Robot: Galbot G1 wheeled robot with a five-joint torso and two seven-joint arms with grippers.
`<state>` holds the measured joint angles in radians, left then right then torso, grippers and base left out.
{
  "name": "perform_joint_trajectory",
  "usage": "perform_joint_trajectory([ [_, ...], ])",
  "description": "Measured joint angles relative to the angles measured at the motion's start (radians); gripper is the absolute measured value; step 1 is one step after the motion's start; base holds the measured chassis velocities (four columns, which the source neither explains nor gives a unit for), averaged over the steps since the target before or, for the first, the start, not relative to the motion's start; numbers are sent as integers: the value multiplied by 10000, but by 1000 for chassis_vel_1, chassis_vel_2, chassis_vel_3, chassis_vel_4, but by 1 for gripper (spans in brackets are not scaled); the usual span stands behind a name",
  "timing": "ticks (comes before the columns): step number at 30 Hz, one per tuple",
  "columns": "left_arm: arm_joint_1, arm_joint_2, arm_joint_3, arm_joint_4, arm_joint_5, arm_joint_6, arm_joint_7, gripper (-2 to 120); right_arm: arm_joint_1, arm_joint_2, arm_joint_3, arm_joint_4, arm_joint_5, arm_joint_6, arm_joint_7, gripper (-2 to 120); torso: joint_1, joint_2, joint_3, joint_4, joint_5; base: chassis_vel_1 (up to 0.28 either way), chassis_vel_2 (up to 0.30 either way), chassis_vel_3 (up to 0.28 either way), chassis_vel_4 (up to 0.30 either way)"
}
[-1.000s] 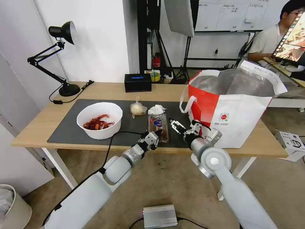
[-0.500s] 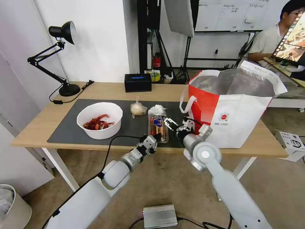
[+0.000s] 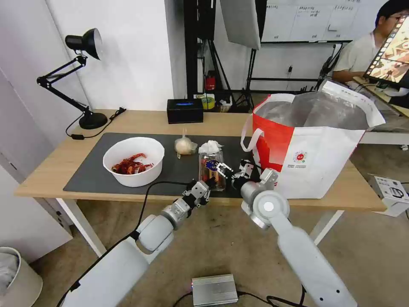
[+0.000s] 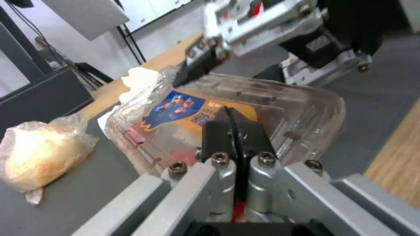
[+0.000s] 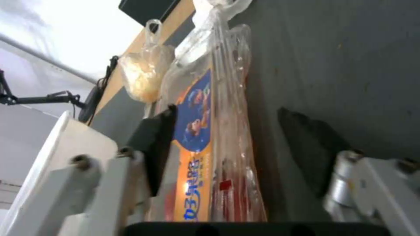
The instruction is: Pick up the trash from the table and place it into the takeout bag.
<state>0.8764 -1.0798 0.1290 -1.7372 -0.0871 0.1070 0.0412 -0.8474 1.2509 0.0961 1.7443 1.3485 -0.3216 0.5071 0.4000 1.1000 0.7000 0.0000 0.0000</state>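
A black desk lamp (image 3: pixel 83 47) stands by the white wall (image 3: pixel 128 51). Right of the lamp, dark stands (image 3: pixel 204 47) and a whiteboard (image 3: pixel 306 19). Below it, grey-brown floor (image 3: pixel 213 247).

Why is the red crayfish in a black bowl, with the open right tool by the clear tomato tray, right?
Not quite: the round bowl is white, as the head view shows. The open right tool is at the clear plastic tomato tray.

Clamshell tray (image 3: pixel 211 170) flat on table (image 3: pixel 51 164) beside bag (image 3: pixel 313 147)

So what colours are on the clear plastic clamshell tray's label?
Blue and orange label on the clear plastic clamshell tray, best in the right wrist view.
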Motion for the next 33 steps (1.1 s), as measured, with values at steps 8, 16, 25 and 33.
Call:
perform_joint_trajectory([
  [8, 79, -22, -86, -7, 2, -8, 1, 0, 63, 86, -10, -230, -28, 11, -32, 27, 0, 0, 0, 0, 0, 0, 0, 0, 0],
  [16, 174, -114, -176, -7, 10, -14, -1, 0, 72, 178, -27, -313, -202, 85, -87, 0, 0, 0, 0, 0, 0, 0, 0, 0, 0],
  [25, 411, -110, -331, -206, -121, -27, -166, 1, -31, 78, -98, -265, -683, 289, -347, 0, 0, 0, 0, 0, 1, 0, 0, 0, 0],
  [33, 863, -7, -885, -879, -558, 80, -434, 31, 32, -225, -365, -19, -1239, 508, -825, 0, 0, 0, 0, 0, 0, 0, 0, 0, 0],
])
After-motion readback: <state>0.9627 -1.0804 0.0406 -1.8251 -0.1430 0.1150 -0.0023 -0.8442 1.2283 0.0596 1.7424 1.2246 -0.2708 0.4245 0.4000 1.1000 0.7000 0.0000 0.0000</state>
